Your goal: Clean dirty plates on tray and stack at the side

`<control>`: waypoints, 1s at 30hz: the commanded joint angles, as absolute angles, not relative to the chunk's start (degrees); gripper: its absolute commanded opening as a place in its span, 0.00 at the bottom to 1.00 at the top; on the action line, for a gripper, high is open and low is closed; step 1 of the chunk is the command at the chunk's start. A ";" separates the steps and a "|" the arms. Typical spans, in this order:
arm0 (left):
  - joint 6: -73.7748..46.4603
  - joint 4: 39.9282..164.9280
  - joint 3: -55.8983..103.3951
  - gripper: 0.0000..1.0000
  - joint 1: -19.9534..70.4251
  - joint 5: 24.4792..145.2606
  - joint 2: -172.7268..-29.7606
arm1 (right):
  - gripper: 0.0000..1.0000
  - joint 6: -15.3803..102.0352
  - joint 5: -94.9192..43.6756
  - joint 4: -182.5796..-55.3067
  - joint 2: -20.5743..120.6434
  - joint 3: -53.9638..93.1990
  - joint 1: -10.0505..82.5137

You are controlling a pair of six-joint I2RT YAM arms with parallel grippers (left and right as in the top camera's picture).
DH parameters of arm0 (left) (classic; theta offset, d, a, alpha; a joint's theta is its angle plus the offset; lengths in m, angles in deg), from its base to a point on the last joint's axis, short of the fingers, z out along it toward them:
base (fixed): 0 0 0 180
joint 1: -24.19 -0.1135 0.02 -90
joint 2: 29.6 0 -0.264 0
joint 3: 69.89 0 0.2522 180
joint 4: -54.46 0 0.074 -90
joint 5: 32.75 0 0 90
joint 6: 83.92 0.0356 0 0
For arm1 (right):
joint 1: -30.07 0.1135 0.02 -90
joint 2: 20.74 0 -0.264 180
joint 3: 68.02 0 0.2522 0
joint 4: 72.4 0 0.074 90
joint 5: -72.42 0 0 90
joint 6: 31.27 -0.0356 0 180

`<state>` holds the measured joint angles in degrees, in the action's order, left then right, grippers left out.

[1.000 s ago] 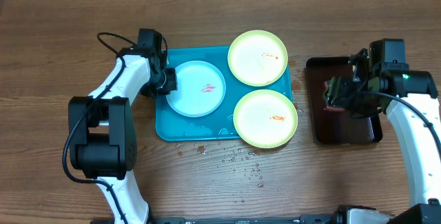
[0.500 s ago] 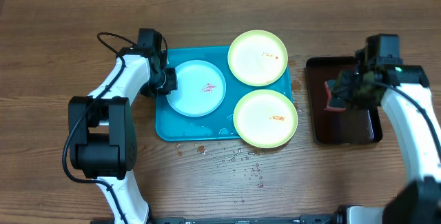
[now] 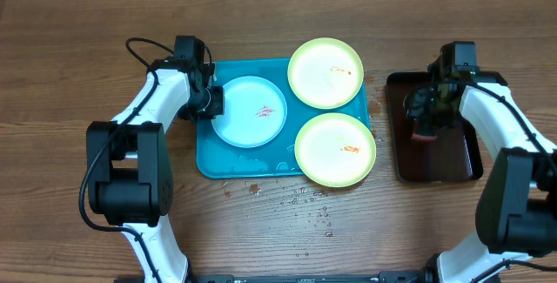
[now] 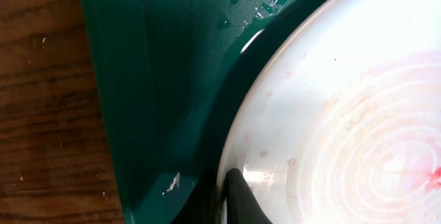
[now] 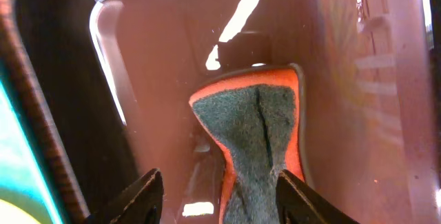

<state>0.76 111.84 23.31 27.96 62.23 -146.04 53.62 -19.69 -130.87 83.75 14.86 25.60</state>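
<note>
The turquoise tray [image 3: 205,157] holds three dirty plates. A light blue plate [image 3: 252,113] with a red smear lies on the left. Two pale yellow-green plates lie at the back right [image 3: 325,73] and the front right [image 3: 335,150]. My left gripper [image 3: 211,102] is shut on the blue plate's left rim; in the left wrist view one finger [image 4: 233,198] lies on top of the plate's [image 4: 344,114] edge. My right gripper [image 3: 426,109] is open over an orange sponge [image 5: 258,124] with a grey-green scouring face, and its fingers [image 5: 220,200] straddle the sponge.
The sponge [image 3: 426,131] lies in a narrow dark brown tray [image 3: 444,165] on the right, whose floor [image 5: 158,79] fills the right wrist view. Water drops [image 3: 300,200] dot the wooden table in front of the turquoise tray, whose wet floor [image 4: 179,79] shows in the left wrist view.
My right arm has come down over the dark tray, lowering its gripper toward the sponge. The left arm and the plates have not moved.
</note>
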 commanded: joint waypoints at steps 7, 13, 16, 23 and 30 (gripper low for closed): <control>3.36 110.37 22.63 0.04 28.33 61.31 -149.06 | 0.45 54.52 -15.45 -129.88 87.09 14.99 25.47; 3.36 109.72 22.63 0.04 28.33 61.31 -149.06 | 0.36 54.56 -15.03 -127.26 87.36 12.46 25.49; 3.36 109.26 22.63 0.04 28.33 61.29 -149.06 | 0.28 54.50 -15.05 -126.23 87.68 11.61 25.49; 3.31 109.48 22.63 0.04 28.33 61.31 -149.06 | 0.04 54.02 -17.65 -127.30 87.70 13.53 25.49; 3.07 108.86 22.63 0.04 28.33 61.35 -149.06 | 0.04 52.53 -19.73 -140.40 87.49 27.41 25.51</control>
